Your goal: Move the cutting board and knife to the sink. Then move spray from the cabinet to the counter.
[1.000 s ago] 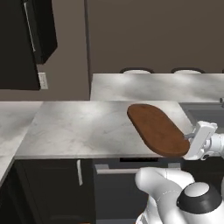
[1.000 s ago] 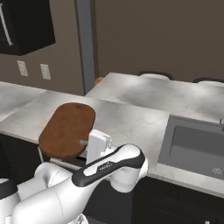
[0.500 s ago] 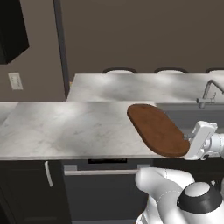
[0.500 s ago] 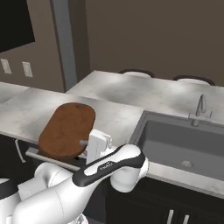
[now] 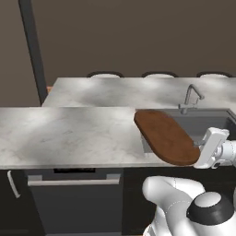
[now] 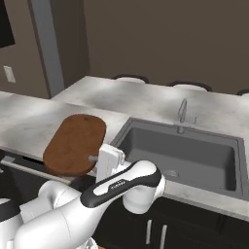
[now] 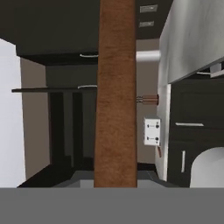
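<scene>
**A:** Hand view has the board (image 7: pixel 116 92) edge-on, a brown strip running straight up the middle. Is the gripper (image 5: pixel 201 146) actually pinching it?

**B:** Looks like it. The gripper is clamped on the board's near end in the left base view, and the board hangs flat in the air over the counter's (image 5: pixel 69 133) front edge, overlapping the sink's (image 6: pixel 182 151) left rim.

**A:** So where are we overall?

**B:** Early, I'd say. Board is carried but not in the sink yet; knife and spray are yet to come.

**A:** Board's look?

**B:** Reddish-brown wood, oblong, rounded ends, thin.
</scene>
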